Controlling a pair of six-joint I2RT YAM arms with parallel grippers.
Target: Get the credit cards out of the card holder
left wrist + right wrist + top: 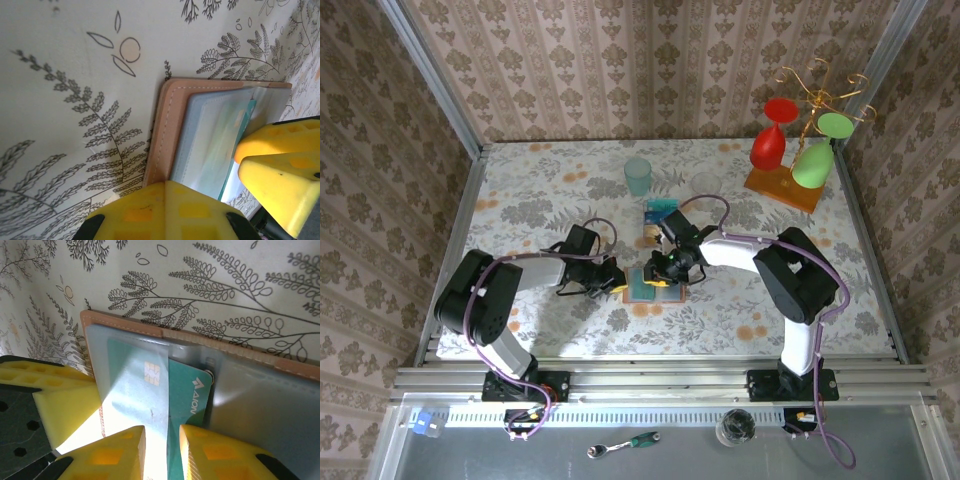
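The card holder (642, 288) lies open on the table, tan leather outside (120, 324) and grey-blue clear pockets inside (210, 135). A teal credit card (187, 390) marked AION sticks halfway out of a clear pocket. My right gripper (162, 450) stands over this card with its jaws a narrow gap apart, and the card's face shows between them. My left gripper (175, 186) is shut, its tips at the holder's left edge. In the top view the left gripper (617, 279) and right gripper (665, 270) meet over the holder. A small blue-teal card-like rectangle (660, 212) lies just behind them.
A teal cup (638, 176) and a clear glass (705, 185) stand farther back. At the back right an orange wooden rack base (782, 188) carries a red glass (770, 145) and a green glass (815, 160). Wallpapered walls close in the table.
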